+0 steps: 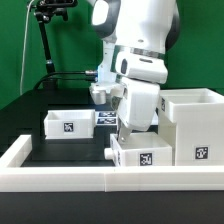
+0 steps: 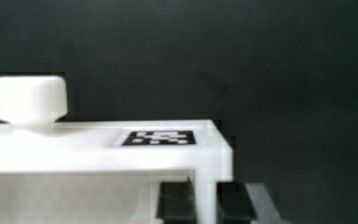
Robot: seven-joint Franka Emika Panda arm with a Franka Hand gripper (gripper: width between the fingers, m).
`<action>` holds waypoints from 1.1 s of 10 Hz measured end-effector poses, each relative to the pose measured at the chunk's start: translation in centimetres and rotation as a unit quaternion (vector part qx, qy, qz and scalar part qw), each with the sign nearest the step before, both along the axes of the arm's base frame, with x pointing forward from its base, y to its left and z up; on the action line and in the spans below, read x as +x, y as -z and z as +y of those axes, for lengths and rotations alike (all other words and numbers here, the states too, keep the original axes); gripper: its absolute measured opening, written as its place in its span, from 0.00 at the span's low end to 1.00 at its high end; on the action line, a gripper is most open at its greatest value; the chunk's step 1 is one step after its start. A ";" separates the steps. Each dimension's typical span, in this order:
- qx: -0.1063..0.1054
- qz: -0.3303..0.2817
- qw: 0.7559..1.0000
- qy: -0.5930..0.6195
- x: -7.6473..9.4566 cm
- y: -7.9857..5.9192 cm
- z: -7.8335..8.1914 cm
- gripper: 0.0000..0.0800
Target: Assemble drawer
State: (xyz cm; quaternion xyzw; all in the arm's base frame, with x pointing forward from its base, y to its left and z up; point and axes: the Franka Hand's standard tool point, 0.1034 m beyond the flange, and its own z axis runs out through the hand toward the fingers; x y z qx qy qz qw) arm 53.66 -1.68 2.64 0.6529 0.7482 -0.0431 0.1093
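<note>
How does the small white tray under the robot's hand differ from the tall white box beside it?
The low white plastic tray is much shorter than the tall cube-like white housing. The tray has a knob on one face; the housing shows none. The gripper is at the tray; the housing stands free. Both are white with black-and-white square tags.

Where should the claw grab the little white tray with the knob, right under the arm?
Pinch one straight side wall of the knobbed tray, with the claw coming down from above. The tray lies flat, and its walls look flat and thin enough to pinch. The knob is small and rounded, so it would probably slip.
</note>
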 end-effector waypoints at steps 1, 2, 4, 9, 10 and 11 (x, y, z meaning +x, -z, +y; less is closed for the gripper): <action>-0.004 0.006 1.000 -0.002 -0.1 0.1 0.3 0.06; -0.008 0.010 1.000 0.001 0.0 0.0 0.2 0.06; -0.008 0.010 1.000 0.003 -0.1 0.0 0.0 0.06; -0.001 -0.001 0.999 0.051 -0.5 0.1 1.1 0.06; 0.000 -0.003 0.998 0.061 -0.4 0.0 1.2 0.06; 0.000 -0.004 0.998 0.068 -0.4 0.0 1.4 0.06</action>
